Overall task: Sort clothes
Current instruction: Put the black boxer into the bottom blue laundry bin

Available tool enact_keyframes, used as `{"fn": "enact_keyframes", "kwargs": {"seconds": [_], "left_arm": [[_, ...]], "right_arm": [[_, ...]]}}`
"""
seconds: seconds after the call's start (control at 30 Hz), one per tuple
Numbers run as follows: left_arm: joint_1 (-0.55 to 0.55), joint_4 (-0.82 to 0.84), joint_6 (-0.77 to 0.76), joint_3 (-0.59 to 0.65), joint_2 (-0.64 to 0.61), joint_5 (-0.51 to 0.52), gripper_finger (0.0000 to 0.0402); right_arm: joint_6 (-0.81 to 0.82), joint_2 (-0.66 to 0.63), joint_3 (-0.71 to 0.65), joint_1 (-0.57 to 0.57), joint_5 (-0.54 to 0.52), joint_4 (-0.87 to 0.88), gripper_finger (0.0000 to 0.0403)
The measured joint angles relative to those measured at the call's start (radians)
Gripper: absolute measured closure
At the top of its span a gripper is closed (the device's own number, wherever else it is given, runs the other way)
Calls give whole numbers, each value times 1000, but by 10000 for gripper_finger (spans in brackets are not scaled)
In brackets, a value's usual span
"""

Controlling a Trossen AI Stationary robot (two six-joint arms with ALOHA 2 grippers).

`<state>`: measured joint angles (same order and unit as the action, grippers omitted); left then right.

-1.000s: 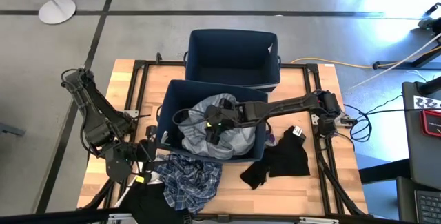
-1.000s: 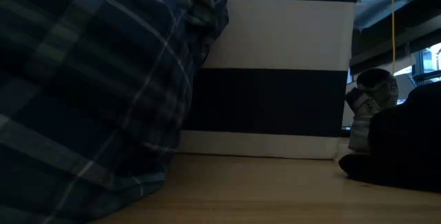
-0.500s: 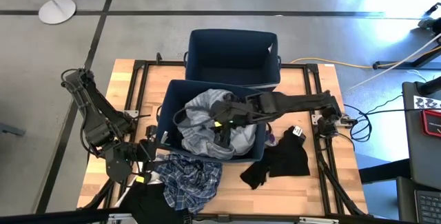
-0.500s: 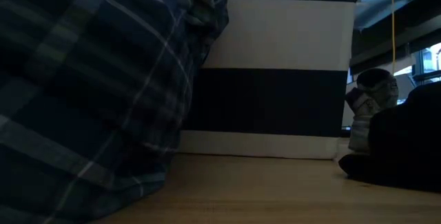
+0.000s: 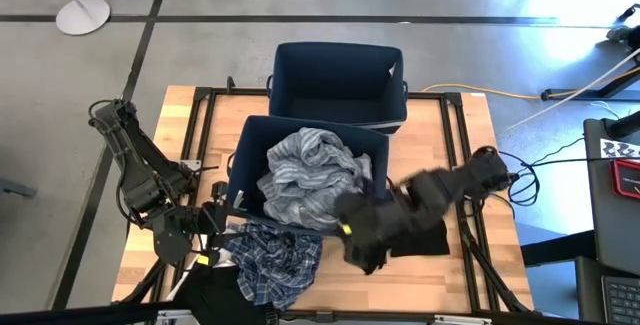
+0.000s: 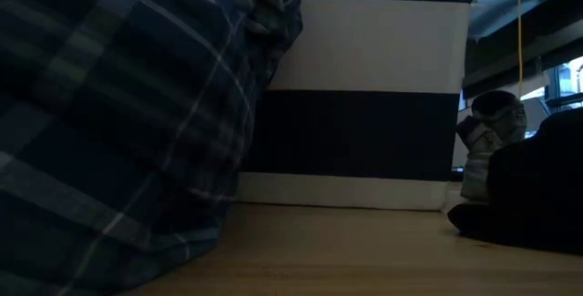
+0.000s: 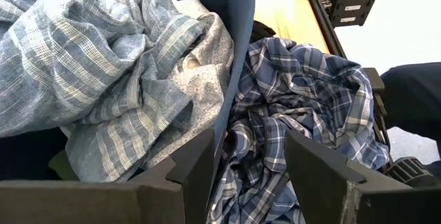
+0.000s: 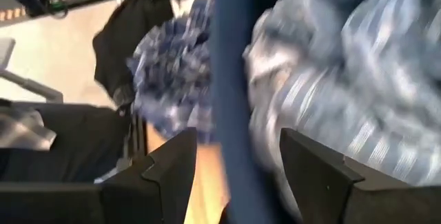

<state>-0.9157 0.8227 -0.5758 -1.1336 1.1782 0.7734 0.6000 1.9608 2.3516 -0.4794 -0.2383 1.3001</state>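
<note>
At the table's near edge the dark blue plaid shirt (image 5: 278,260) lies heaped at about seven o'clock, with the left gripper (image 7: 249,156) parked just beside it, fingers spread and empty. The right gripper (image 5: 362,233) (blurred in the high view) hangs over the near bin's near rim, left of the black garment (image 5: 408,235) at five o'clock, fingers parted, nothing between them. That garment's long axis runs roughly from eight to two o'clock, right beneath the right arm, the nearer one. Farther in, the pale grey-blue striped garment (image 5: 312,177) fills the near bin (image 5: 246,155); the far bin (image 5: 338,83) sits at twelve.
</note>
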Motion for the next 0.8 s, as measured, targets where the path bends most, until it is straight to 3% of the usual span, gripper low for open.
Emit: {"fn": "enact_keyframes", "kwargs": {"seconds": [0.37, 0.6, 0.8], "left_arm": [[0, 0, -2, 0, 0, 0, 236], [0, 0, -3, 0, 0, 0, 236], [0, 0, -3, 0, 0, 0, 236]], "right_arm": [[343, 0, -31, -314, -296, 144, 194], [586, 1, -131, -425, -361, 205, 194], [753, 1, -310, -447, -351, 226, 194]]}}
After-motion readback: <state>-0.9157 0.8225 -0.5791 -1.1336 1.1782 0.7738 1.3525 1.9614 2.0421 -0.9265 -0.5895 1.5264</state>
